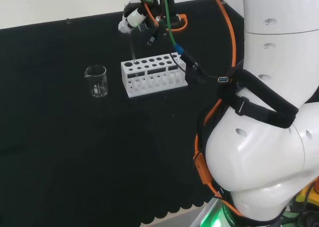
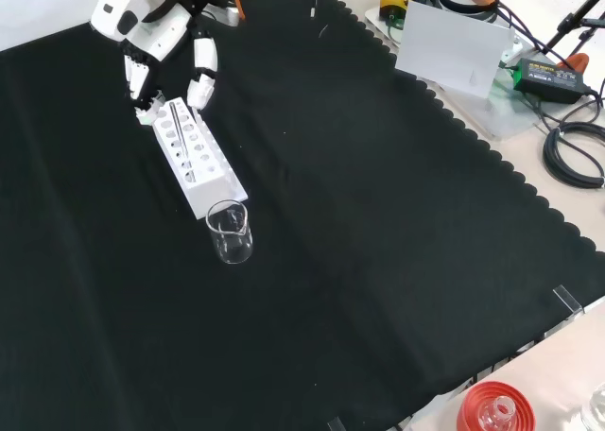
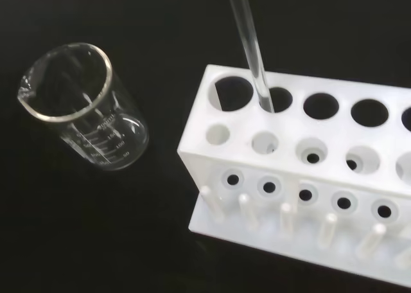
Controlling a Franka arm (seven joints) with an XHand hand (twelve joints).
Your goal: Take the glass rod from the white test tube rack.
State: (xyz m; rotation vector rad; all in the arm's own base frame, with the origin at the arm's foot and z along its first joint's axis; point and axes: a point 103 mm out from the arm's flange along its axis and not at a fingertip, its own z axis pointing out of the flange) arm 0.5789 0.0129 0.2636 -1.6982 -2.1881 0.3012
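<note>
The bench's black cloth point(image 2: 378, 223) is occupied by a white test tube rack point(image 2: 194, 157) and, beside it, a glass beaker point(image 2: 230, 232).

The beaker point(image 3: 83, 106) bears graduation marks, illegible.

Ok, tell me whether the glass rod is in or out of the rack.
In. The wrist view shows the glass rod with its lower end down a top hole of the white test tube rack, next to the end hole.
</note>
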